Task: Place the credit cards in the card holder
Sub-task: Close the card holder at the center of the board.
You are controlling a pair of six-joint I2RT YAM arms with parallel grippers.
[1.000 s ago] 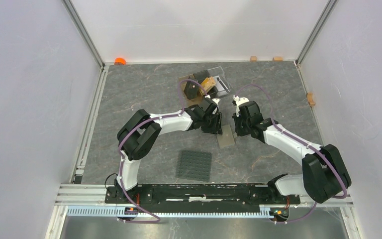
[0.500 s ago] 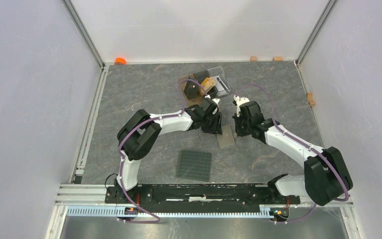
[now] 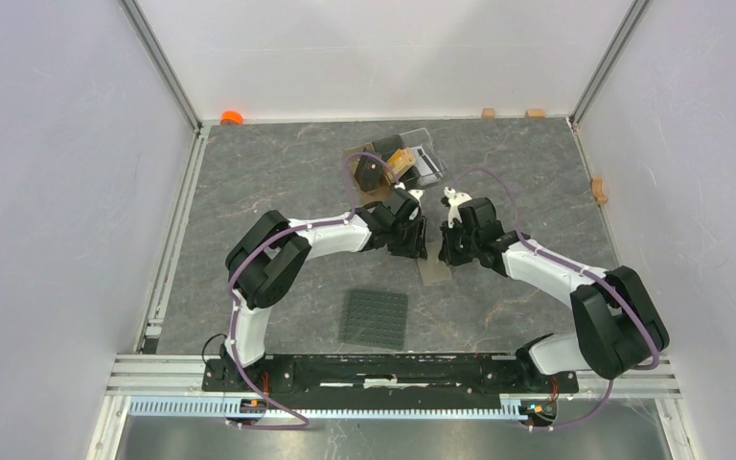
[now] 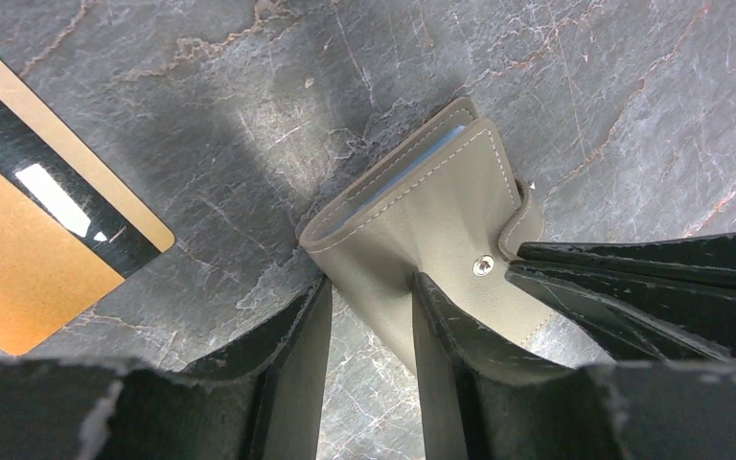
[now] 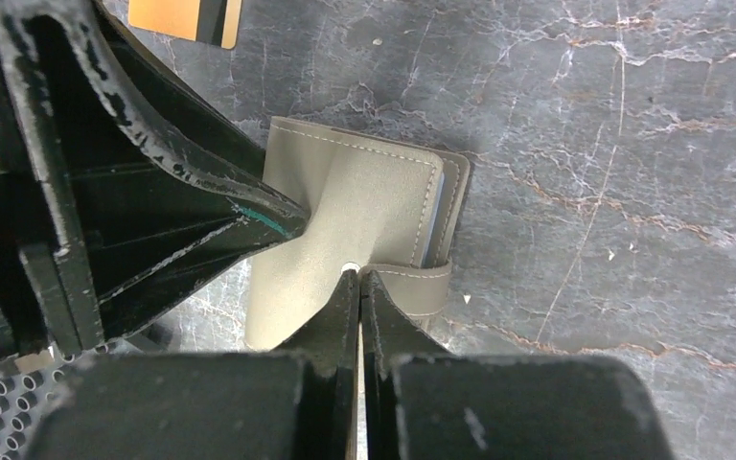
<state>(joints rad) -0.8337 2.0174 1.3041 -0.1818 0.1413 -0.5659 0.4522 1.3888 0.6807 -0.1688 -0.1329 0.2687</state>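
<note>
Tabletop (image 3: 268,172) is showing as a dark grey stone-look slab with pale veins, boxed in by white walls (image 3: 57,192) and aluminium posts (image 3: 160,62). Small orange object (image 3: 232,117) is sitting at the far left corner, wooden blocks (image 3: 488,112) are lying along the far edge, studded mat (image 3: 376,319) is lying near the arm bases. Card holder (image 5: 364,192) is lying folded on bare slab mid-table, between both grippers, with a bluish pocket edge peeking out. Left gripper (image 4: 372,287) is standing about half open, straddling the holder's near edge, one finger (image 5: 240,201) denting the cover. Right gripper (image 5: 356,276) is sitting fully closed, tips at the snap stud beside the tab; whether the tab is actually pinched is unclear. Gold-orange card (image 4: 29,249) is showing just beyond the holder, at the clear stand (image 3: 422,158), not touching it
</note>
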